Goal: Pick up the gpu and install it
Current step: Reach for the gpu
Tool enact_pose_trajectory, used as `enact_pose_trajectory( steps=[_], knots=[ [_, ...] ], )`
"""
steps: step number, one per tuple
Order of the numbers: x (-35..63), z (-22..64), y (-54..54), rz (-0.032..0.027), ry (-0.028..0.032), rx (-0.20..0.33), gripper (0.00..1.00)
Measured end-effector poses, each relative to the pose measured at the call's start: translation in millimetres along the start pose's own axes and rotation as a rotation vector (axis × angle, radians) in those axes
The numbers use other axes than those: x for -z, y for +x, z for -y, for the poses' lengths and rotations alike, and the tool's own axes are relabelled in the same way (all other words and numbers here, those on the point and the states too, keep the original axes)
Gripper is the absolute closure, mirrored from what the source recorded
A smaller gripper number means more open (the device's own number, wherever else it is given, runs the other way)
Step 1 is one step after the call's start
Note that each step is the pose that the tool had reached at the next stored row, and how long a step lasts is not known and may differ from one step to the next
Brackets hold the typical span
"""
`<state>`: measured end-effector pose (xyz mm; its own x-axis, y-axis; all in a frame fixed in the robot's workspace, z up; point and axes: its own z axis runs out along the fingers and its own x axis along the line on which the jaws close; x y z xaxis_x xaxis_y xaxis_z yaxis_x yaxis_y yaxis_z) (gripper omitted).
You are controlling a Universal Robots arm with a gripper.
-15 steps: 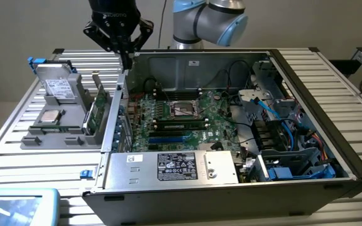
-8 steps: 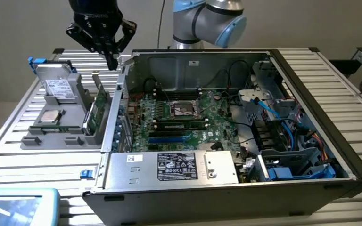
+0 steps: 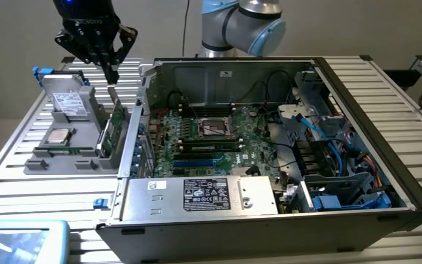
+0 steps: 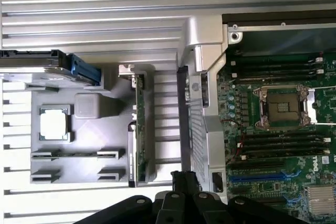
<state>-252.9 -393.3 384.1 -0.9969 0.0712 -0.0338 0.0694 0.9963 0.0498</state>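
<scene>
Plainly, little of the gpu (image 3: 114, 131) can be read. It stands on edge in a slot of the grey holder (image 3: 64, 162), so the exterior view gives a thin green strip and the wrist view gives its top edge alone, with cooler and bracket not told apart. The robot arm (image 3: 240, 25) is cut off by the frame at twelve o'clock of the exterior view, and a pale blue screen (image 3: 17, 242) is clipped by the corner at seven o'clock. The holder lies on the slatted table (image 3: 50, 190) at nine o'clock of the open computer case (image 3: 357, 137), just beside its wall. The gpu's slot is the one nearest that wall, which leaves a narrow lane between card and metal; above the holder the air is open. In the holder, a hard drive (image 3: 68, 102) leans at eleven o'clock of the gpu and a processor chip (image 3: 59, 136) lies flat at nine o'clock. The gripper (image 3: 111, 77) hangs at eleven o'clock of the exterior view, its fingers pinched together on nothing. The gpu stands at six o'clock from the tips, close under them; whether they touch its upper edge cannot be told. In the wrist view the dark fingers (image 4: 185, 179) lie over the lane beside the card, not around it.
</scene>
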Motion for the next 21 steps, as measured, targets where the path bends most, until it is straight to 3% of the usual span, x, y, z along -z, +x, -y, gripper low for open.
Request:
enact_pose_trajectory(
  steps=[10,18,21],
  knots=[
    [-12.0,-2.7,33.3,0.0004,-0.0014,0.000,0.88],
    [-18.6,-5.2,41.7,-0.0004,-0.0096,0.000,0.88],
    [-18.9,-5.6,41.8,-0.0004,-0.0100,0.000,0.88]
  ],
)
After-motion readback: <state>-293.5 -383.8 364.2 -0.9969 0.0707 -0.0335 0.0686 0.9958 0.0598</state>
